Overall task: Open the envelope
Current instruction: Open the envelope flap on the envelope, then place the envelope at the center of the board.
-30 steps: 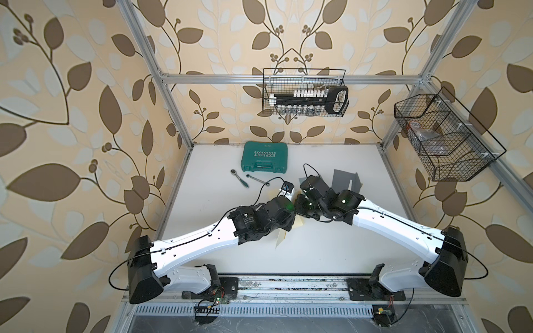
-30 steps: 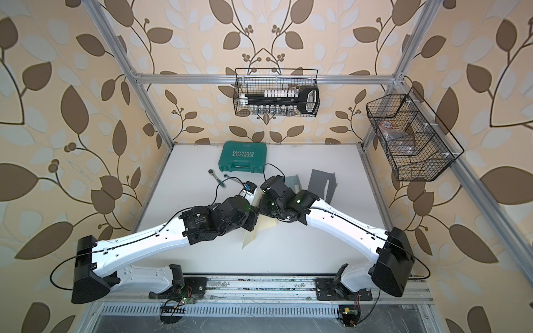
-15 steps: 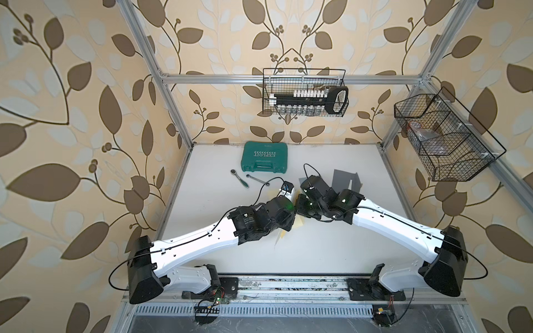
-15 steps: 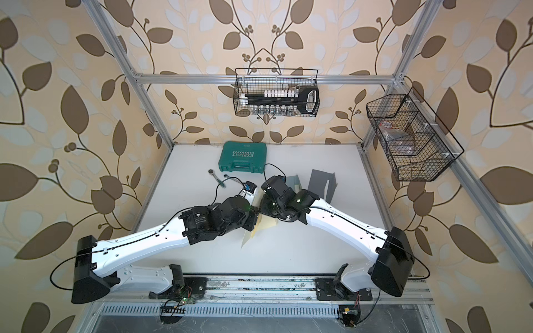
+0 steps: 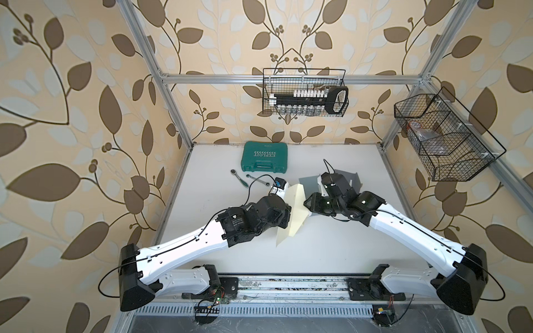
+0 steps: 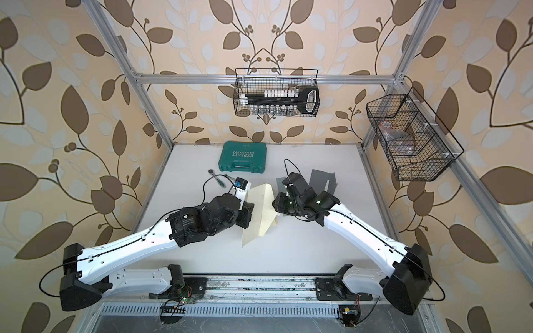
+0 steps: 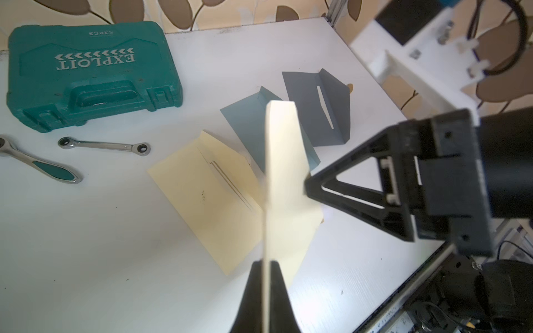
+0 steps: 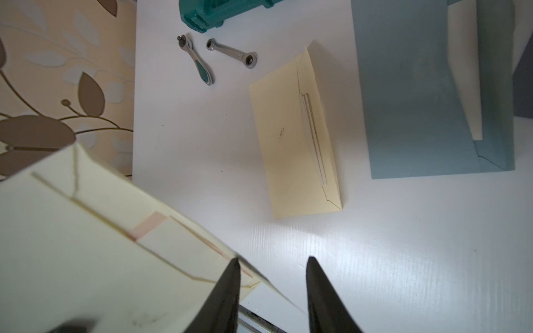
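the left gripper [image 7: 265, 263] clamps the cream envelope [image 7: 284, 173], which stands edge-on out of its jaws. the right gripper [image 8: 272, 259], partly open and empty, touches it beside the flap [image 8: 187, 239]. a pink strip [image 8: 148, 227] shows there, so the seal seems loosened, and the flap stands open at an angle.

R gripper [image 8: 272, 291] is seen w/ jaws apart; a cream envelope [image 8: 101, 245], close-up & blurred, seam side shown, is met at its corner by one fingertip [image 8: 232, 288]. A 2nd cream envelope [image 8: 297, 135] & blue-grey envelope [image 8: 418, 101] are laid on the white table [image 8: 389, 245], w/ ratchet [image 8: 199, 62], wrench [image 8: 232, 54] & teal case [image 8: 225, 11] grouped nearby.
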{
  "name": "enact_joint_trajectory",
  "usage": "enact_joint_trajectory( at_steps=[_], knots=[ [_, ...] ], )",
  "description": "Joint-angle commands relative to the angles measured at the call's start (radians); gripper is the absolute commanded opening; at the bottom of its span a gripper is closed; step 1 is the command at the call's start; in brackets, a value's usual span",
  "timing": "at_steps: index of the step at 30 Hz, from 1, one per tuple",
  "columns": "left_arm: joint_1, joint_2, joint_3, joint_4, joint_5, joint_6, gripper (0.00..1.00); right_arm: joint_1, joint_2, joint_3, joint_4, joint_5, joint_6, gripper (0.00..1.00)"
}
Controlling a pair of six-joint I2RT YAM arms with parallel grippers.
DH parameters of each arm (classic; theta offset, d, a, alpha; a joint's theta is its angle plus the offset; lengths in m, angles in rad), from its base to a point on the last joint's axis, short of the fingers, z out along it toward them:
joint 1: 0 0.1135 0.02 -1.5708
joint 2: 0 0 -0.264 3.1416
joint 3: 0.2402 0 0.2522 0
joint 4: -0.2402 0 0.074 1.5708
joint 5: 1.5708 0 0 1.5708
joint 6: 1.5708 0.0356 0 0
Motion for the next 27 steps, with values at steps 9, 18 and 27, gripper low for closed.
enact_joint_trajectory(
  at_steps=[9, 18, 27],
  knots=[
    [0.24, -0.199, -0.106, 0.158, 0.24, -0.284, 0.0, 0.001, -0.332, -0.258, 0.306, -0.036, -0.08, 0.88],
    [0.336, -0.255, -0.196, 0.328, 0.399, -0.461, 0.0, 0.031, -0.253, -0.265, 0.442, -0.234, -0.098, 0.82],
    [0.368, -0.251, -0.231, 0.46, 0.51, -0.508, 0.0, 0.08, -0.229, -0.275, 0.473, -0.189, -0.097, 0.82]
  ],
)
